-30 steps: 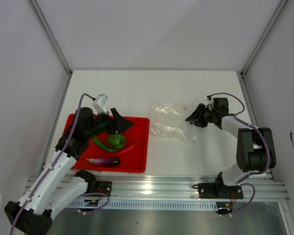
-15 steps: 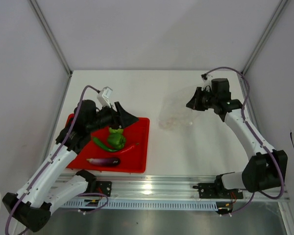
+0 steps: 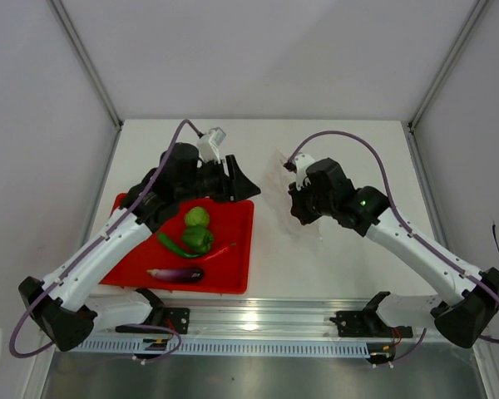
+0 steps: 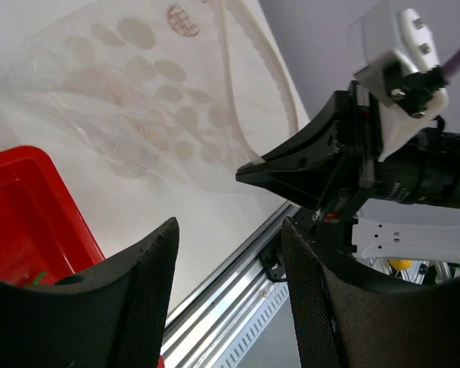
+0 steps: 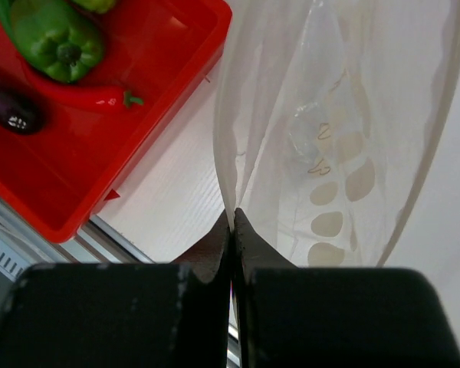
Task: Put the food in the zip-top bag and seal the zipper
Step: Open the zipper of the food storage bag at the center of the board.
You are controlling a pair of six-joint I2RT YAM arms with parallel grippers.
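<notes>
The clear zip-top bag (image 3: 293, 179) hangs lifted off the table just right of the red tray. My right gripper (image 3: 298, 205) is shut on its edge; in the right wrist view the jaws (image 5: 232, 220) pinch the plastic (image 5: 330, 115). A pale zipper strip (image 4: 228, 38) runs along the bag (image 4: 138, 100). My left gripper (image 3: 243, 188) hovers open and empty over the tray's far right corner, facing the bag, with its dark fingers (image 4: 149, 276) wide apart. The food lies on the tray: a round green one (image 3: 197, 217), a green pepper (image 3: 199, 239), a red chili (image 3: 219, 251), an eggplant (image 3: 176, 273).
The red tray (image 3: 237, 249) sits at the near left of the white table. White walls close in the left, right and back. An aluminium rail (image 3: 266, 320) runs along the near edge, carrying both arm bases.
My right arm has shut on the bag, lifted it and carried it left toward the tray. My left arm has swung from over the tray up and right, toward the bag.
</notes>
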